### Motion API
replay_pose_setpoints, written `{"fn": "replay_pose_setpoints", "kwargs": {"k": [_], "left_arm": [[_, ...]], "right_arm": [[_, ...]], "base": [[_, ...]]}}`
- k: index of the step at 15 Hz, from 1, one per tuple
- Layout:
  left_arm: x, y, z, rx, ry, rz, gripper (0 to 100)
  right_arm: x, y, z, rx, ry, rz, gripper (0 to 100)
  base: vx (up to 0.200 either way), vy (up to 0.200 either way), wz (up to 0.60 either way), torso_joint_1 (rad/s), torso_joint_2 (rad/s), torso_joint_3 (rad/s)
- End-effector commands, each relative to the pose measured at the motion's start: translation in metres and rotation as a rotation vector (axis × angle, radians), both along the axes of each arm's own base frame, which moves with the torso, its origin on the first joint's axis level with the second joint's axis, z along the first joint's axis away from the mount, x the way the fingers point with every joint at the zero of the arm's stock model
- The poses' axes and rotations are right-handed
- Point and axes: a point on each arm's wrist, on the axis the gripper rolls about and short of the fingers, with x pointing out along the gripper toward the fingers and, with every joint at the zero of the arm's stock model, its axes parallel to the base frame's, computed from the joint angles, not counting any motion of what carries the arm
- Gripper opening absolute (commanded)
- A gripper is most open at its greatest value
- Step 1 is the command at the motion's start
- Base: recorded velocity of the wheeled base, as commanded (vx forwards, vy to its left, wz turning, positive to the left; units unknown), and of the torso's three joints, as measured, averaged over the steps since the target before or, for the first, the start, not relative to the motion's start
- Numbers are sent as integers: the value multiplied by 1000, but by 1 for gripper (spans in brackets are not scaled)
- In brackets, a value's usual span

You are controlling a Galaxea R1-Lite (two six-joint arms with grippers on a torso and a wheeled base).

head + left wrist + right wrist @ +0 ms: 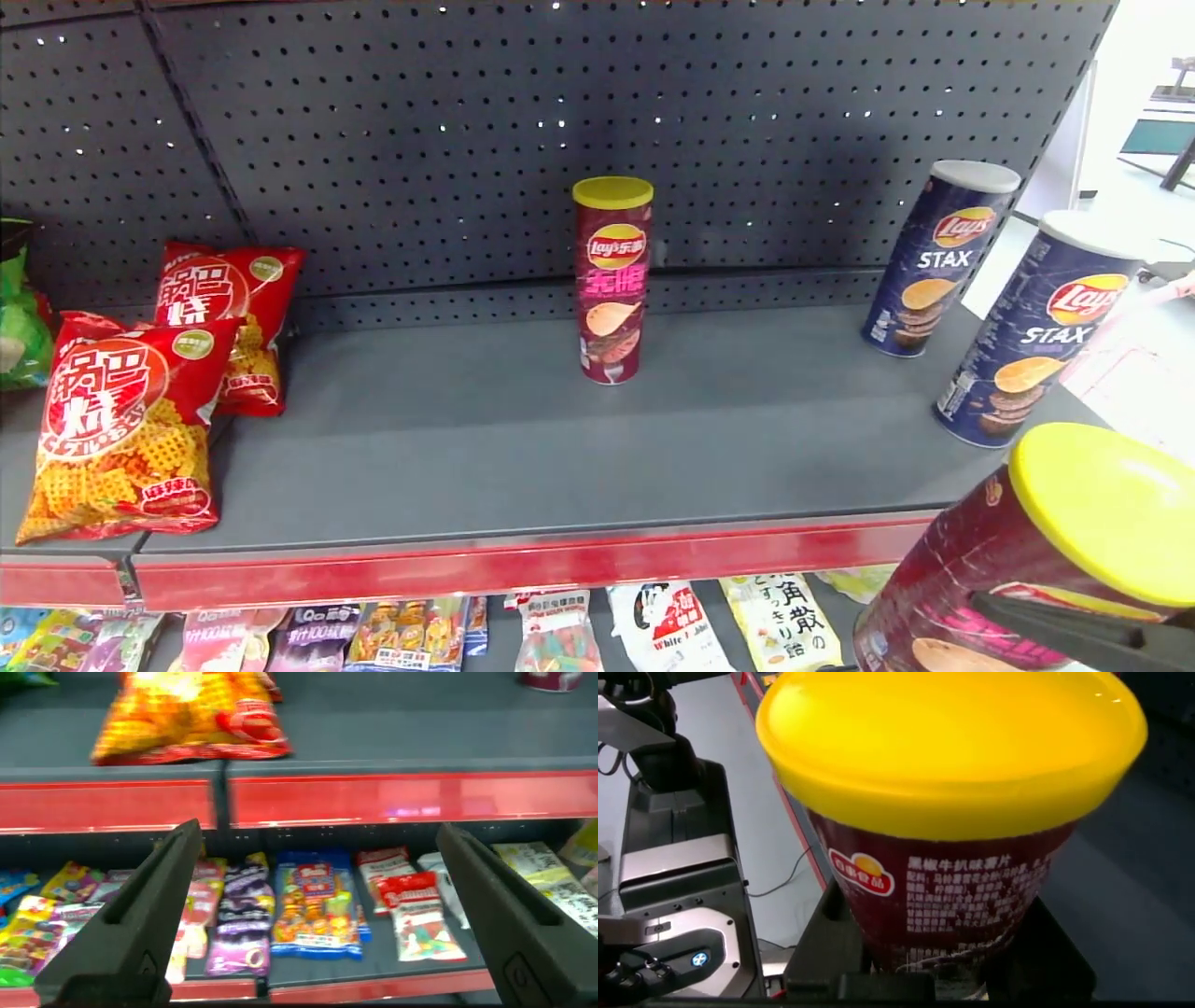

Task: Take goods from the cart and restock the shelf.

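Observation:
My right gripper (1074,630) is shut on a maroon chip can with a yellow lid (1018,551), held tilted just below the shelf's front right corner. The same can (962,849) sits close up between the fingers in the right wrist view. An identical maroon can (611,280) stands upright at the middle back of the grey shelf (523,448). My left gripper (327,915) is open with nothing in it, in front of the shelf's red front edge (374,798), facing the lower shelf of candy bags.
Two dark blue chip cans (934,257) (1036,327) stand at the shelf's right end. Two red snack bags (121,429) (233,308) lie at its left. Below is a lower shelf with several snack packets (560,635). A perforated back panel (467,140) closes the rear.

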Motion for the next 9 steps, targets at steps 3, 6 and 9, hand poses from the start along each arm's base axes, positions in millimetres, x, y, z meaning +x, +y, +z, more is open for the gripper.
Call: {"fn": "replay_pose_setpoints", "kwargs": {"k": [3,6,9], "left_arm": [[0,0,0,0,1,1,100],[0,0,0,0,1,1,100],[0,0,0,0,1,1,100]], "right_arm": [[-3,-1,0,3,-8,3,0],[-5,-2,-2,3,-7,5,0],[-8,-3,-4,3,-7,5,0]], "base": [[0,0,0,0,0,0],[0,0,0,0,0,0],[0,0,0,0,0,0]]}}
